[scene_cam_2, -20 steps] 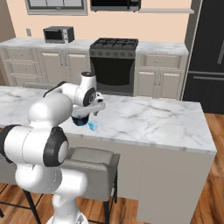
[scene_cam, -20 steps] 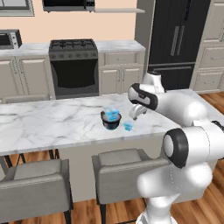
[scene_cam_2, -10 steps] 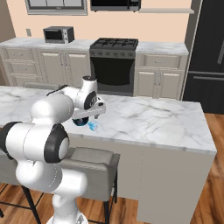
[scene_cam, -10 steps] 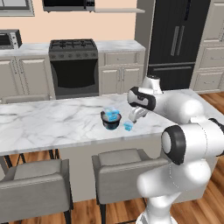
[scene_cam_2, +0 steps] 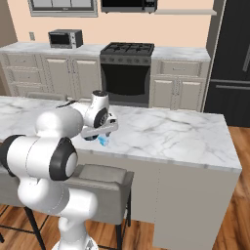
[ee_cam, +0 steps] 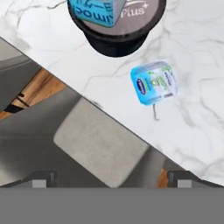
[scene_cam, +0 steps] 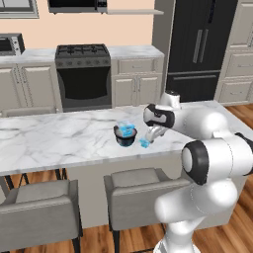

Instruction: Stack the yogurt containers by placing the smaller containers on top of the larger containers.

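Note:
The smaller container [scene_cam: 144,143], a tiny light-blue cup, lies on the marble counter [scene_cam: 59,143] just right of a dark round yogurt tub. The larger container [scene_cam: 126,130], a bigger light-blue cup, rests on that tub's lid. My gripper [scene_cam: 152,134] hangs open just above and right of the smaller container, holding nothing. From the right base, the gripper [scene_cam_2: 105,131] hovers over the smaller container [scene_cam_2: 102,141]. In the hand view the smaller container [ee_cam: 154,82] lies on marble, right of the middle, below the tub [ee_cam: 120,33] and the larger container [ee_cam: 94,11]. My gripper [ee_cam: 111,180] is apart from both.
Two grey stools [scene_cam: 143,192] [scene_cam: 39,207] stand under the counter's near edge; one stool seat [ee_cam: 100,148] shows below the edge in the hand view. A stove [scene_cam: 83,74], cabinets and a black fridge [scene_cam: 197,44] line the back wall.
The hand has dropped slightly toward the counter beside the smaller cup. Both cups and the tub stay where they were.

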Motion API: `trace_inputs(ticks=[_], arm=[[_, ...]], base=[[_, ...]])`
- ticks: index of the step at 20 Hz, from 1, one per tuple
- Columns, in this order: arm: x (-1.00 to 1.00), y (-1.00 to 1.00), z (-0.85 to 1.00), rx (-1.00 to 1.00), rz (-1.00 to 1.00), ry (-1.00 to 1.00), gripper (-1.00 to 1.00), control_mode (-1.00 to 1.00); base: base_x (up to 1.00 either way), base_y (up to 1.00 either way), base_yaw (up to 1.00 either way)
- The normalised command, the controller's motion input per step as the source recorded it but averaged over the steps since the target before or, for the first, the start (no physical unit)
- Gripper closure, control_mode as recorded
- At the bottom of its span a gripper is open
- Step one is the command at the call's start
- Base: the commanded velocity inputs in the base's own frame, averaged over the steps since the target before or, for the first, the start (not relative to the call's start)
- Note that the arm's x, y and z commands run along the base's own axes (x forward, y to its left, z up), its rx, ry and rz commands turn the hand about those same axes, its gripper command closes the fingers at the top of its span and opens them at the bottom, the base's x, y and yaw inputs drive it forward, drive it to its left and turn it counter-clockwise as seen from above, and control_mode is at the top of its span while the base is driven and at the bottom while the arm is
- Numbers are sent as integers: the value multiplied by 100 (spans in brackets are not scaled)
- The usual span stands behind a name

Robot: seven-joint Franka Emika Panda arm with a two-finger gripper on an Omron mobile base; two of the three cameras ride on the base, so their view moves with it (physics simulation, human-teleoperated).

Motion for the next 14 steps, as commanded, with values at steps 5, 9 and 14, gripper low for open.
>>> trace_inputs(ticks=[5, 9, 14], arm=[[0, 0, -23, 0, 0, 0, -100, -100], [4, 0, -21, 0, 0, 0, -100, -100], [10, 0, -15, 0, 0, 0, -100, -100]], base=[[0, 0, 0], [0, 0, 0], [0, 0, 0]])
